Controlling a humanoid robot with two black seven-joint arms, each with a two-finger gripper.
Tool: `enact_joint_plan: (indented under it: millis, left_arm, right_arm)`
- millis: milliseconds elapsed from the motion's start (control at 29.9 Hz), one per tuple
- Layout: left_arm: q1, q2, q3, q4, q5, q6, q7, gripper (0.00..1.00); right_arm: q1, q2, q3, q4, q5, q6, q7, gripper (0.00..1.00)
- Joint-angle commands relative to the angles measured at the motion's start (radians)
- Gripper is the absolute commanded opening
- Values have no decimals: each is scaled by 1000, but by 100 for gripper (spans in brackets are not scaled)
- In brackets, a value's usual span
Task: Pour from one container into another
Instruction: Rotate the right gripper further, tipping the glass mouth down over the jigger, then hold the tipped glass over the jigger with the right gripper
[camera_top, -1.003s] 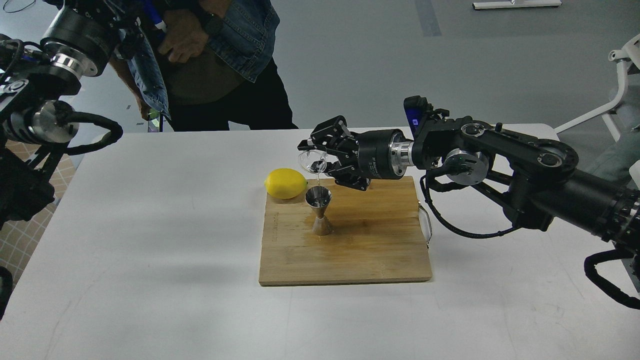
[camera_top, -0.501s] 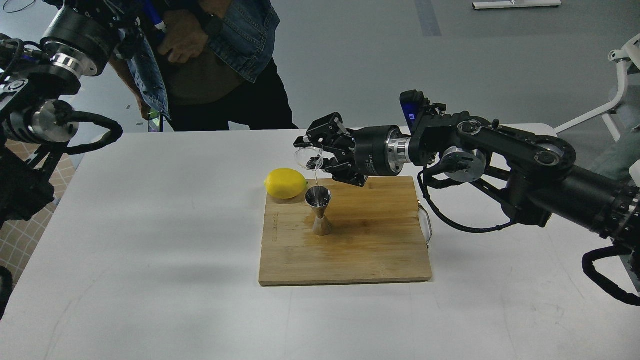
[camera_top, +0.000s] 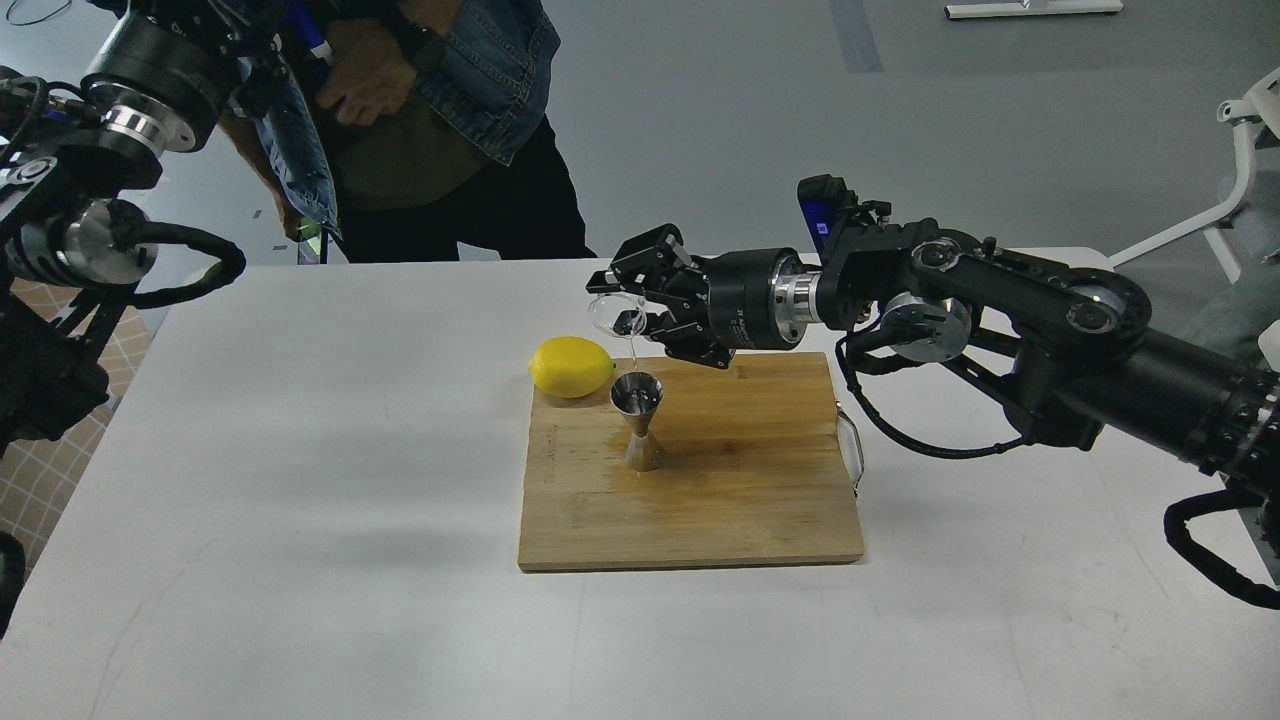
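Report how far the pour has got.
Done: the right gripper has the glass lifted and tipped over the jigger on the wooden board. In hand: a thin stream runs from glass to jigger. Left: finish pouring, right the glass and set it down. How full the jigger is cannot be told.

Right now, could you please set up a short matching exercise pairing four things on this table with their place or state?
Things:
1. glass tumbler
2. jigger
3. lemon
4. cutting board

States:
A. lying flat on the white table
B. tipped on its side in the right gripper, above the board
C. standing upright on the board
D. resting at the board's far left corner

Pairs: 1-B, 2-C, 3-D, 4-A
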Motion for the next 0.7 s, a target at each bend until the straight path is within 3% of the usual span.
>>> enact_joint_plan:
  millis: [0, 668]
  left_arm:
    - [-1, 0, 0, 0, 0, 1, 0, 98]
    - [-1, 2, -1, 0, 0, -1, 0, 98]
  right_arm:
    - [0, 2, 0, 1, 0, 1, 0, 42]
    - [26, 4, -48, 5, -15, 1, 5, 43]
